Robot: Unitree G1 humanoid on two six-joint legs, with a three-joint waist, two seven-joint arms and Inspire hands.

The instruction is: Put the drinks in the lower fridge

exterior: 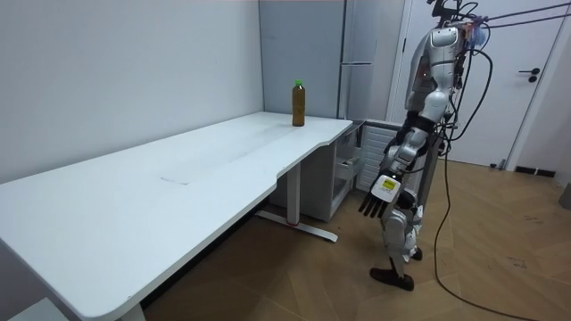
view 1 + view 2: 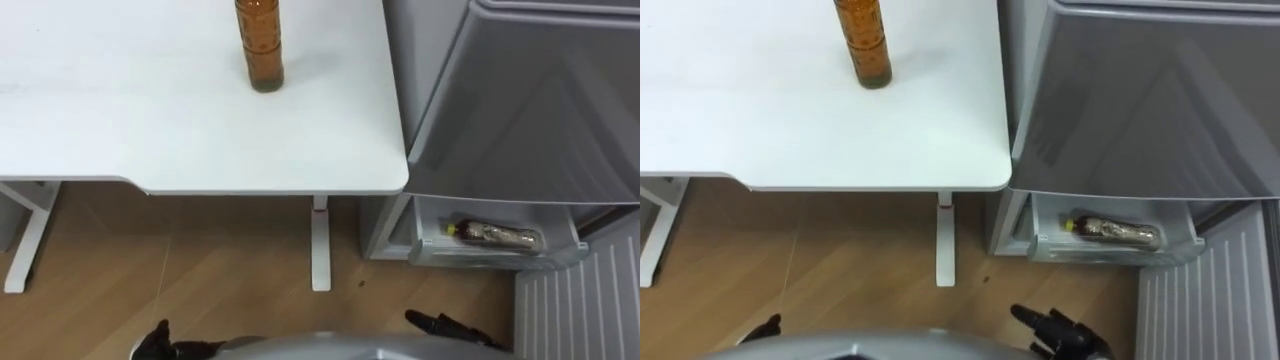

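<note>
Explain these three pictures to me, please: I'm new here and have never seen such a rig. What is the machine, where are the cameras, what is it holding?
The machine is a humanoid robot on two legs. The room view comes from a camera standing in the room; there the robot stands at the end of a white table, by a grey fridge. The two eye views come from the camera on its head, looking down. One bottle of amber drink stands upright on the table; a second bottle lies in the fridge's open lower drawer. Its left hand hangs open at its side, and its right hand, at the eye views' lower edge, is open too. Neither holds anything.
</note>
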